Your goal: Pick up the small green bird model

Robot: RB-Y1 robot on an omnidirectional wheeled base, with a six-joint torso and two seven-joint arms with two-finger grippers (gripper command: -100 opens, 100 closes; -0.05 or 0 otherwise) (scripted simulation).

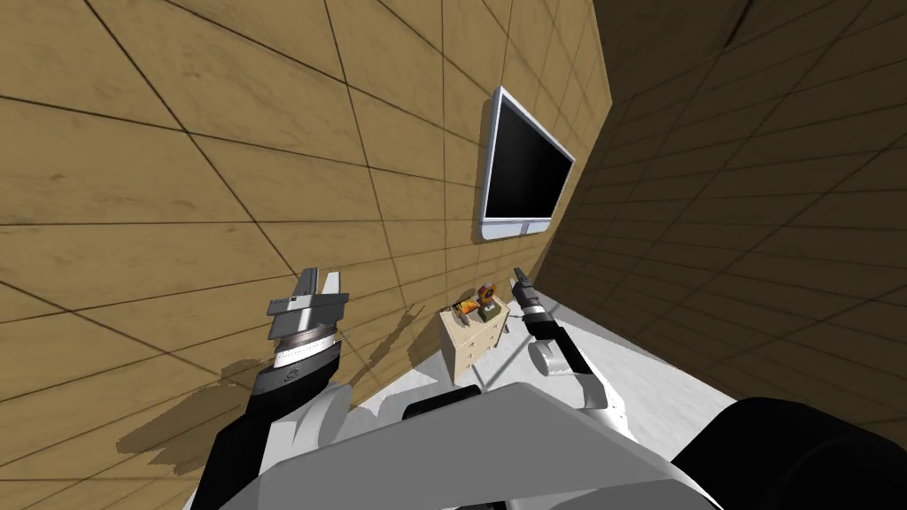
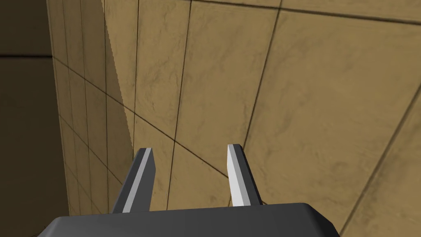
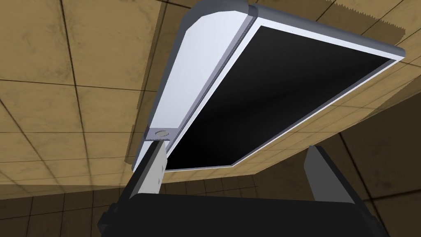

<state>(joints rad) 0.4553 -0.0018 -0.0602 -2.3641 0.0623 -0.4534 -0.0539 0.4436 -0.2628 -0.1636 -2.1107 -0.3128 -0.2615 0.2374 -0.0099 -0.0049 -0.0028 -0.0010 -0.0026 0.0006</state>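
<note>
Your right gripper point(image 1: 517, 278), fingers apart and empty, points up at the wall screen point(image 1: 524, 168). The small greenish bird model point(image 1: 488, 312) sits on the dresser point(image 1: 469, 350) just below it and toward your left. Your left gripper point(image 1: 321, 288), also apart, is farther off.

We are holding our left gripper point(image 2: 190, 149) with its two light grey fingers point(image 2: 236, 177) rising apart from the dark body point(image 2: 185, 222), and we are facing a tan tiled wall point(image 2: 312, 103) crossed by thin dark seams.
</note>
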